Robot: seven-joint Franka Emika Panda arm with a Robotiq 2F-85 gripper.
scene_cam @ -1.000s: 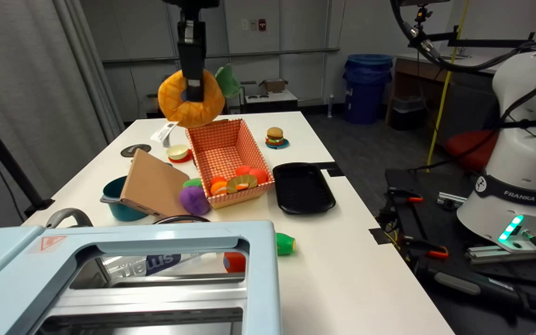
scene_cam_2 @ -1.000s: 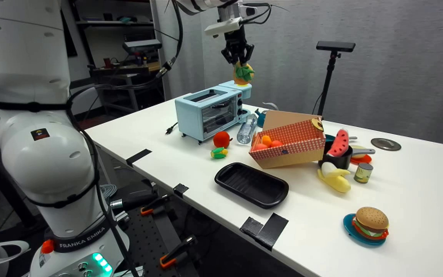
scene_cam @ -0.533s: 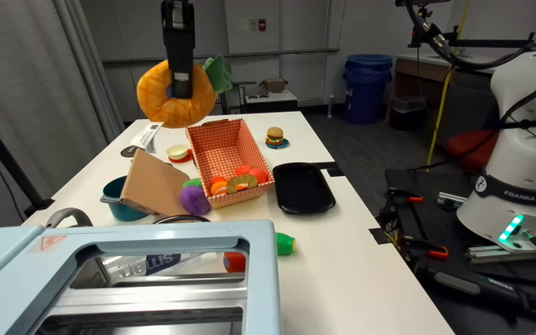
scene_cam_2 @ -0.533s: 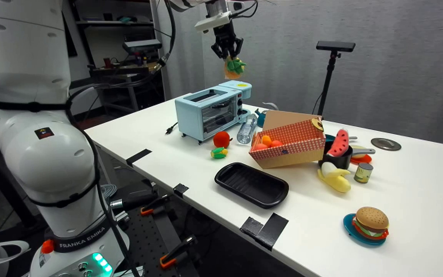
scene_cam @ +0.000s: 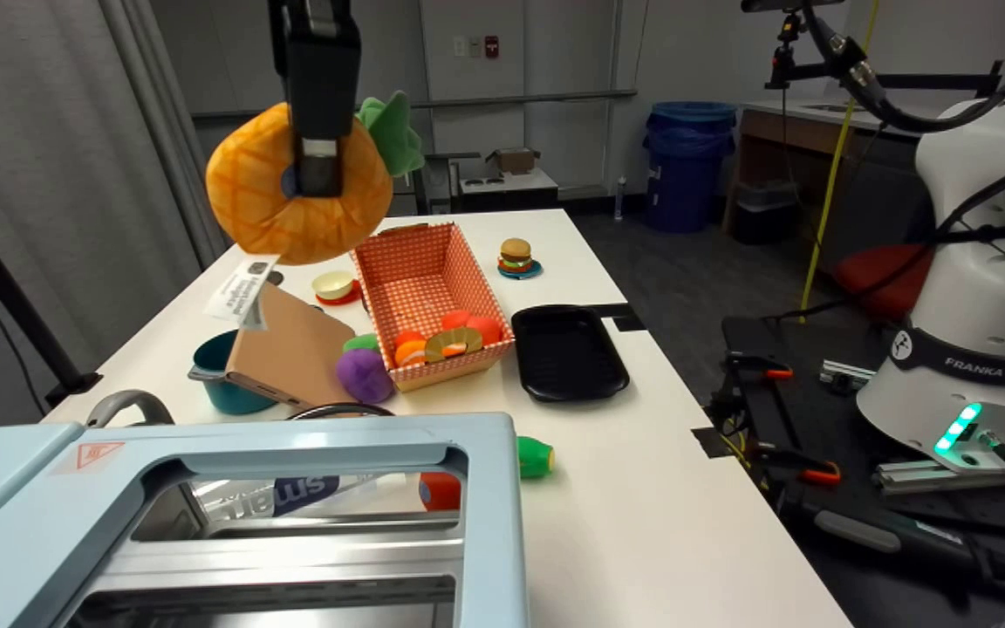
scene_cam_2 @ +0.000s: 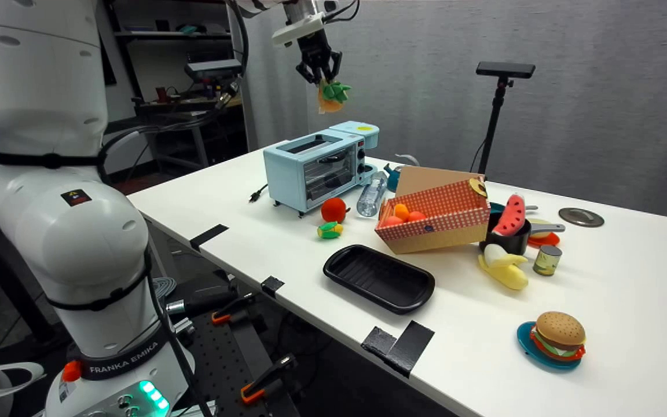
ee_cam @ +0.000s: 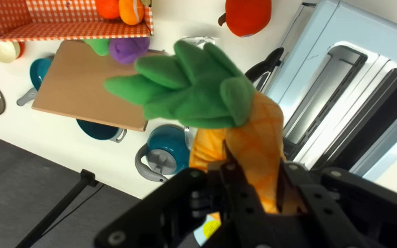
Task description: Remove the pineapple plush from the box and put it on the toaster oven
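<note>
Here, the end effector (ee_cam: 253,164) is pinching the pineapple (scene_cam: 254,192), closed to its squashed thickness. The pineapple is hanging high, presumably to clear the toaster oven (scene_cam_2: 310,165).

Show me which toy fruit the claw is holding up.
The pineapple plush, orange with a leafy green top: it hangs in mid-air, pinched by the claw, while the banana and watermelon sit lower, ungripped.
</note>
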